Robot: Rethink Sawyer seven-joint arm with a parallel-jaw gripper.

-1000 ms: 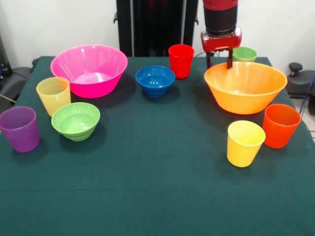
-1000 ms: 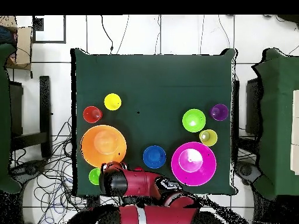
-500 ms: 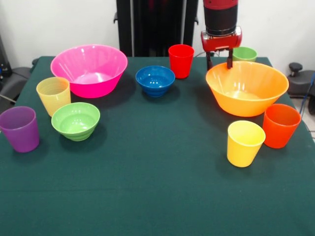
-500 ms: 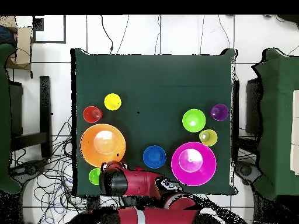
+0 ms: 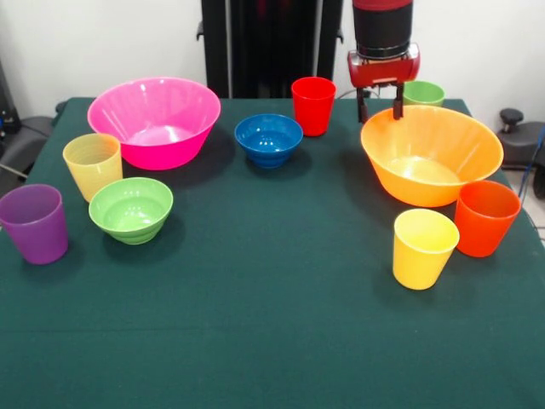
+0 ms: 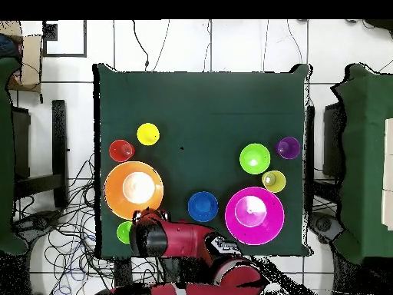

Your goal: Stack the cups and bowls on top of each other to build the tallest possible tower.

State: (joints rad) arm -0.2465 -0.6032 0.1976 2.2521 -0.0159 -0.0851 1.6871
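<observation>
My gripper (image 5: 380,111) hangs at the far rim of the large orange bowl (image 5: 430,162), its two fingers apart. The bowl sits level on the table. I cannot tell whether the fingers touch it. A green cup (image 5: 423,92) stands just behind, and a yellow cup (image 5: 423,247) and an orange-red cup (image 5: 486,216) in front. Further left are a red cup (image 5: 313,104), a blue bowl (image 5: 268,139), a pink bowl (image 5: 155,119), a pale yellow cup (image 5: 92,164), a light green bowl (image 5: 130,208) and a purple cup (image 5: 34,223). Overhead, the arm (image 6: 176,238) hides the gripper beside the orange bowl (image 6: 133,188).
The green tablecloth (image 5: 255,324) covers the whole table. The orange-red cup stands close to the table's right edge and the purple cup close to its left edge. Chairs (image 6: 46,154) and cables surround the table in the overhead view.
The orange bowl has slid away from the robot's side and settled level. The gripper has risen slightly. Everything else has stayed put.
</observation>
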